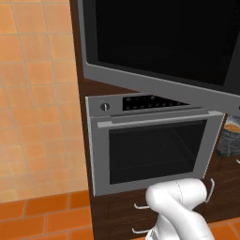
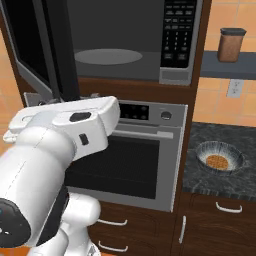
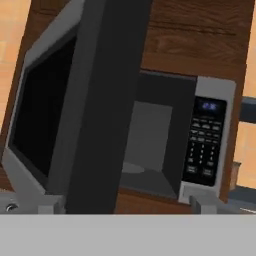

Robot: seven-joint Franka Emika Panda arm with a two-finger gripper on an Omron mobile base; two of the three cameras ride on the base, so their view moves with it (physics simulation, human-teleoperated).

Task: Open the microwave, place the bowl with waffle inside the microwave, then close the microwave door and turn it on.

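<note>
The microwave (image 2: pixel 132 42) stands open above the silver oven (image 2: pixel 135 160). Its door (image 1: pixel 154 40) is swung out to the left, with the black glass facing the left base view. In the right base view the door's edge and dark bar handle (image 2: pixel 62 50) stand in front of the cavity's left side. Inside, the grey turntable (image 2: pixel 107 56) lies bare, and the button panel (image 2: pixel 177 35) sits at the right. The bowl (image 2: pixel 219 156) with the waffle (image 2: pixel 217 162) rests on the dark tabletop (image 2: pixel 200 180) to the right of the oven, well apart from the microwave. A brown jar (image 2: pixel 231 45) stands on a shelf (image 2: pixel 225 67) above it. The hand view looks at the door edge and cavity; I cannot tell whether the gripper is wide or narrow
</note>
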